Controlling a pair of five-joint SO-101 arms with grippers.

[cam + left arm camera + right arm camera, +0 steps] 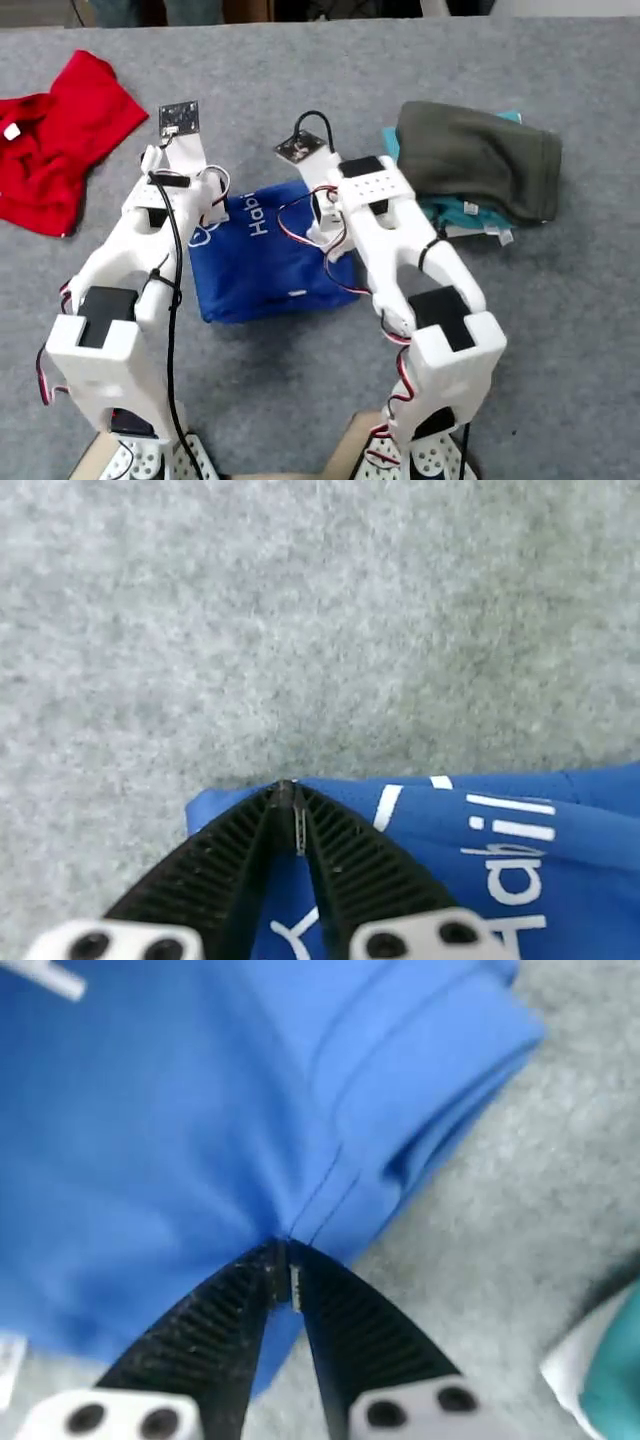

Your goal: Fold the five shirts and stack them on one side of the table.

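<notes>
Left end effector [290,792]: jaws closed, pinching the blue shirt [480,860] at its corner. Right end effector [284,1255]: closed on the opposite edge's fold. The shirt lies folded on the worktop [560,330] between the arms, long axis running arm to arm, print up. Risk: thin pinches could slip, or uneven lifting could open the fold before it reaches the olive-topped stack [480,160].

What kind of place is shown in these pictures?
Likely a robotics test bench, not a home: a grey felt table, the left arm and right arm with loose wires, shirts laid out, like the blue shirt.
</notes>
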